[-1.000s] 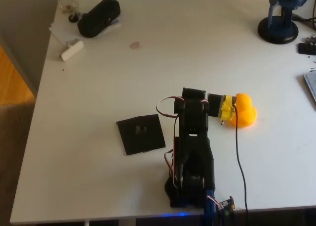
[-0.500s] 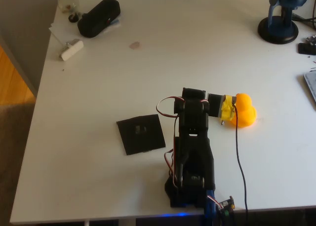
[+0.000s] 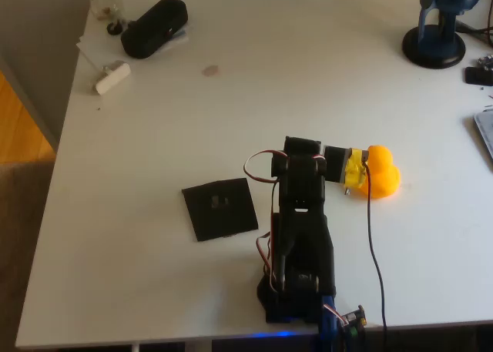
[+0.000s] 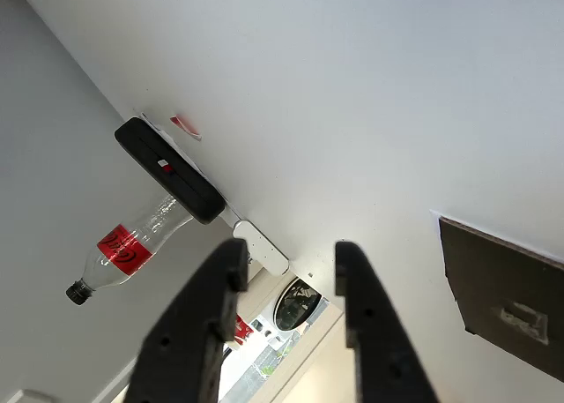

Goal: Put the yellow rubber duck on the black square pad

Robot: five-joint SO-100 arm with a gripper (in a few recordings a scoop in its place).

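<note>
The gripper (image 4: pixel 291 264), jaws parted and empty, sits against the yellow rubber duck (image 3: pixel 384 172), likely light, squashy and slick, best pinched across its body.

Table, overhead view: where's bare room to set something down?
Widest bare patch: mid-table, between the black case at top left and the blue stand at top right, above the arm. Also bare: the left strip beside the black pad, and lower right below the duck. Crowded: the top-left corner, and around the gripper.
</note>
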